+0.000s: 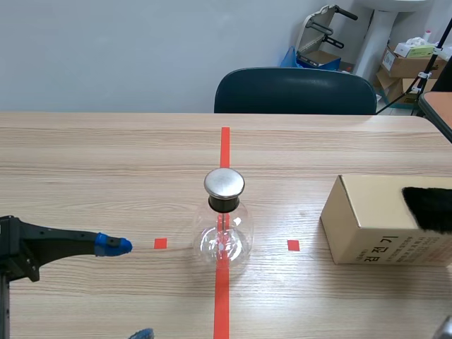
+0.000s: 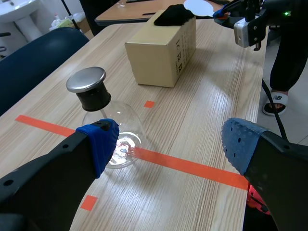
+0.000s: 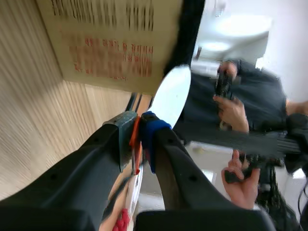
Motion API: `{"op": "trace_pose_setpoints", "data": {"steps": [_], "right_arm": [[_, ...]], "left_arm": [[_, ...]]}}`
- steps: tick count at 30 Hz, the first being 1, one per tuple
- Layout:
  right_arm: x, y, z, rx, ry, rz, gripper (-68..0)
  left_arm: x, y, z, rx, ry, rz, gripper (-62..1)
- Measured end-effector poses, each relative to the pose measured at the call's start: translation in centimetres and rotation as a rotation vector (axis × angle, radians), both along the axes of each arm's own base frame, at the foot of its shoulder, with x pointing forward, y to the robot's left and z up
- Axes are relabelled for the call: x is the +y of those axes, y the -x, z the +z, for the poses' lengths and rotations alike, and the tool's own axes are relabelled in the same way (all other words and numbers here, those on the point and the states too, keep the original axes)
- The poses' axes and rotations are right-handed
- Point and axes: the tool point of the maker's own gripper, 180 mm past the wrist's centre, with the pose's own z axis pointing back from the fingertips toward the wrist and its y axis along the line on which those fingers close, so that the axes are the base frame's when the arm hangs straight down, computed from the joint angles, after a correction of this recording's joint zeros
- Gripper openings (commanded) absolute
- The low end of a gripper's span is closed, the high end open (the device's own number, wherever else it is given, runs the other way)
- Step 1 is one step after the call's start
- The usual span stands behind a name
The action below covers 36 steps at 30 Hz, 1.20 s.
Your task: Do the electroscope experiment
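The electroscope, a clear glass flask [image 1: 224, 236] with a black neck and a round metal cap [image 1: 224, 183], stands on the red tape line at mid-table. My left gripper [image 1: 126, 288] is open to the flask's left; in its wrist view the flask [image 2: 115, 137] sits just ahead of one blue pad [image 2: 100, 139]. My right gripper [image 3: 137, 126] is shut on the orange handle of a white disc [image 3: 171, 96], held beside the cardboard box [image 3: 110, 43]. From the left wrist view, that right gripper [image 2: 224, 12] and white disc [image 2: 199, 6] are beyond the box.
A cardboard box [image 1: 385, 219] lies at the right of the table with a black cloth [image 1: 427, 206] on top. A dark blue chair [image 1: 295, 92] stands behind the far edge. A person's hands [image 3: 236, 110] hold a controller off to the side.
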Motion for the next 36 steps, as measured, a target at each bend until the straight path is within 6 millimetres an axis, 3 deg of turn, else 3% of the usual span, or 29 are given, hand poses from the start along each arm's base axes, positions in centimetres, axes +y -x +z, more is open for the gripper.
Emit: {"op": "trace_pose_setpoints", "data": {"steps": [4, 6, 8, 11, 14, 16, 21, 23, 25, 31, 33, 36], "right_arm": [[5.3, 0.7, -0.4, 0.030, -0.043, 0.298, -66.7], [6.2, 1.0, -0.5, 0.034, -0.052, 0.345, -66.7], [4.8, 0.6, -0.3, 0.023, -0.042, 0.267, -66.7], [0.5, 0.0, 0.0, 0.000, -0.008, 0.026, -66.7], [-2.0, 0.1, 0.2, -0.008, 0.018, -0.114, -66.7], [-1.8, 0.1, 0.2, -0.008, 0.016, -0.100, -66.7], [4.3, 0.5, -0.2, 0.020, -0.032, 0.256, -66.7], [5.4, 0.8, -0.2, 0.026, -0.044, 0.318, -66.7], [4.9, 0.6, -0.3, 0.023, -0.041, 0.278, -66.7], [-1.6, 0.1, 0.2, -0.009, 0.012, -0.090, -66.7], [-1.5, 0.1, 0.1, -0.007, 0.011, -0.080, -66.7], [1.7, 0.1, 0.0, 0.004, -0.016, 0.098, -66.7]], "left_arm": [[0.0, 0.0, 0.0, 0.000, 0.000, 0.000, -14.2], [0.0, 0.0, 0.0, 0.000, 0.000, 0.000, -14.2], [0.0, 0.0, 0.0, 0.000, 0.000, 0.000, -14.2], [0.0, 0.0, 0.0, 0.000, 0.000, 0.000, -14.2], [0.0, 0.0, 0.0, 0.000, 0.000, 0.000, -14.2], [0.0, 0.0, 0.0, 0.000, 0.000, 0.000, -14.2], [0.0, 0.0, 0.0, 0.000, 0.000, 0.000, -14.2], [0.0, 0.0, 0.0, 0.000, 0.000, 0.000, -14.2], [0.0, 0.0, 0.0, 0.000, 0.000, 0.000, -14.2], [0.0, 0.0, 0.0, 0.000, 0.000, 0.000, -14.2], [0.0, 0.0, 0.0, 0.000, -0.001, 0.000, -14.2], [0.0, 0.0, 0.0, 0.000, -0.001, 0.000, -14.2]]}}
